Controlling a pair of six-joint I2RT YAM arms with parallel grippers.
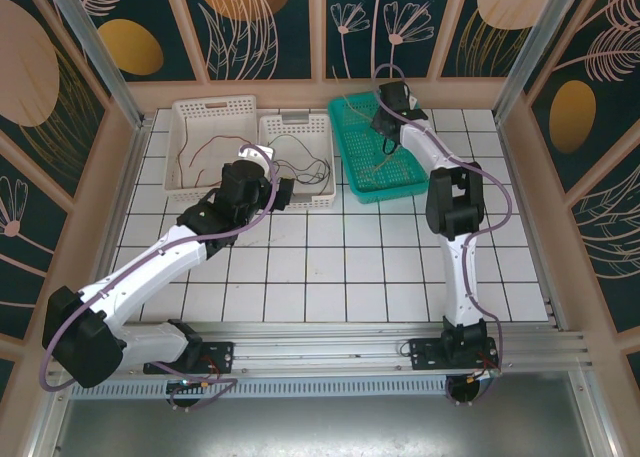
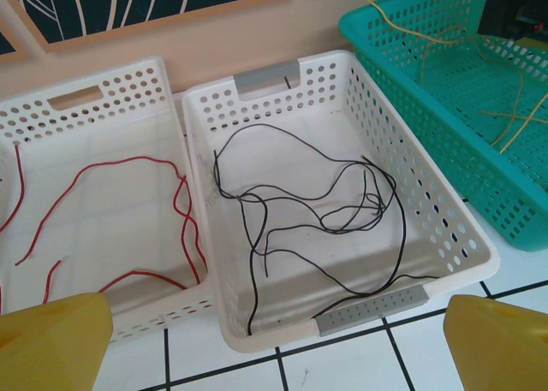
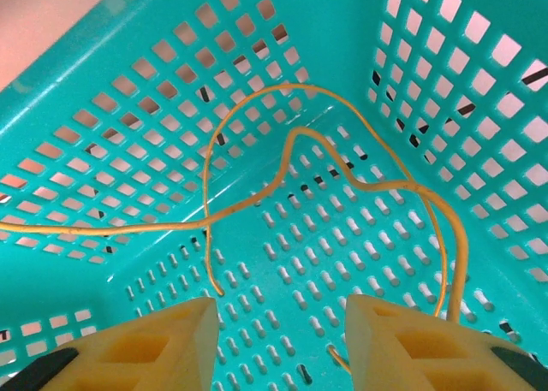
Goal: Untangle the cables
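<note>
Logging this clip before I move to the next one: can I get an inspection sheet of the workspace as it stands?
Surface: white tiled table, bare in front of the baskets.
Job's things: red cables in the left white basket; black cables, looping over one another, in the middle white basket; yellow cables in the teal basket.
Clutter: nothing seen.
Grippers: left gripper open, hovering at the white baskets' near edge; right gripper inside the teal basket, jaws apart, nothing between them.
Cables: lilac hoses run along both arms.
Surroundings: panelled walls with floral print; metal rail at the near edge.
</note>
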